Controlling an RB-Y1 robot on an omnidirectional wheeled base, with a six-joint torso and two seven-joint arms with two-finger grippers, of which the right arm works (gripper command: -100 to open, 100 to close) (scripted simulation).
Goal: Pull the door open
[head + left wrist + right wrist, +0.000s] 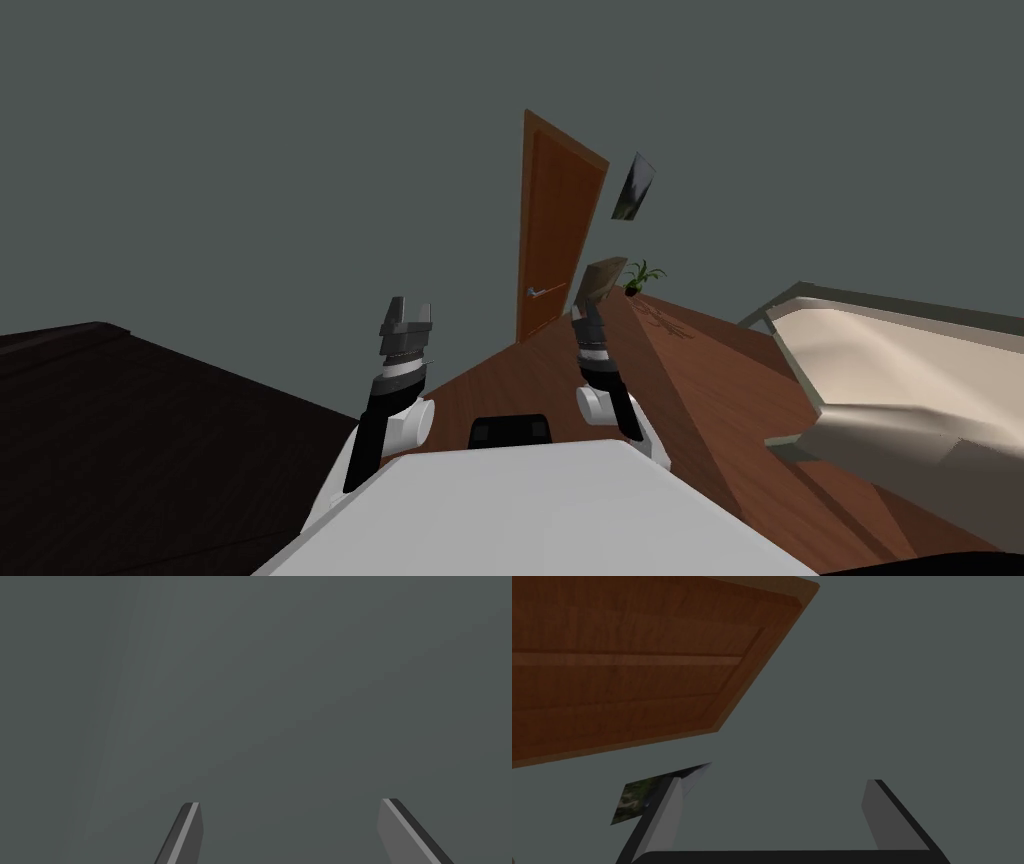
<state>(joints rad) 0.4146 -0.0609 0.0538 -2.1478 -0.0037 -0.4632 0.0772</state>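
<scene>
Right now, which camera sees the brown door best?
The head view: it shows the whole door with its handle. The right wrist view catches one panelled corner past the open right pincer. The left wrist view faces the grey wall.

A picture (633,186) hangs on the grey wall (300,150) near a plant (641,273), with a pale bed (900,370) at right and dark furniture (120,420) at left.
</scene>
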